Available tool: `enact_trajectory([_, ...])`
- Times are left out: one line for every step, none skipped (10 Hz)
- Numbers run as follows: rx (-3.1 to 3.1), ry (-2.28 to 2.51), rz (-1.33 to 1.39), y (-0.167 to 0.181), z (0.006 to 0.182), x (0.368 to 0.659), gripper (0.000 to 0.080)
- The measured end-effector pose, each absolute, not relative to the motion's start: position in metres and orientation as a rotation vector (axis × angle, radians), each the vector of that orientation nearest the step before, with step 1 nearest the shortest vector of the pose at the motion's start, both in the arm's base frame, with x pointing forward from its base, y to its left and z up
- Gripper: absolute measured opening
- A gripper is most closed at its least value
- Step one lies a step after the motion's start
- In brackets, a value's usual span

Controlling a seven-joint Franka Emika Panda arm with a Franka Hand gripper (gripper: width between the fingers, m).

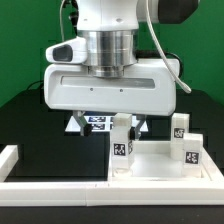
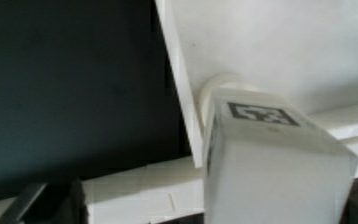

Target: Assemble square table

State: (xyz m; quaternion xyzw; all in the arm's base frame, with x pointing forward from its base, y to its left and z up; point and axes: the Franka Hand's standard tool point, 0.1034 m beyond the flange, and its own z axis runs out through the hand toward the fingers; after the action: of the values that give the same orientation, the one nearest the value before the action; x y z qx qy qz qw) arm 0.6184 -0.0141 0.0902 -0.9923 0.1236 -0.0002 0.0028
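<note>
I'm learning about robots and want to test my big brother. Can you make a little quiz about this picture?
1. True or false: the claw is holding a leg block.
2. How many leg blocks stand upright in the exterior view? A) one B) three C) five
3. Fill in: the big white square slab lies on the exterior view's ____ side.

Key:
1. False. The claw is open and straddles the top of the nearest leg block without gripping it.
2. B. One near the middle, two further toward the exterior view's right.
3. Right.
</note>
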Motion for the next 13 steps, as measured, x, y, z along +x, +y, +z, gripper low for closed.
enact_trajectory([-3.113,0.389,-0.020,-0.013,0.089,0.620,0.0649])
enact_trajectory([-3.115,0.391,-0.050,-0.012,0.087,0.622,0.0649])
enact_trajectory([-3.115,0.390,-0.067,-0.008,0.086,0.623,0.0649])
enact_trajectory([-3.115,0.387,-0.085,-0.006,0.085,0.624,0.0649])
enact_trajectory([-3.117,0.390,-0.102,-0.004,0.084,0.624,0.0649])
enact_trajectory([-3.117,0.392,-0.095,-0.002,0.082,0.621,0.0649])
enact_trajectory([-3.117,0.393,-0.095,-0.002,0.082,0.621,0.0649])
enact_trajectory([-3.116,0.406,-0.095,-0.002,0.082,0.621,0.0649])
enact_trajectory([-3.112,0.430,-0.095,-0.002,0.082,0.621,0.0559])
enact_trajectory([-3.112,0.429,-0.095,-0.002,0.082,0.621,0.0559])
enact_trajectory([-3.102,0.484,-0.095,-0.002,0.082,0.621,0.0356])
enact_trajectory([-3.085,0.573,-0.094,-0.002,0.081,0.621,0.0290])
enact_trajectory([-3.057,0.698,-0.094,-0.002,0.081,0.621,0.0290])
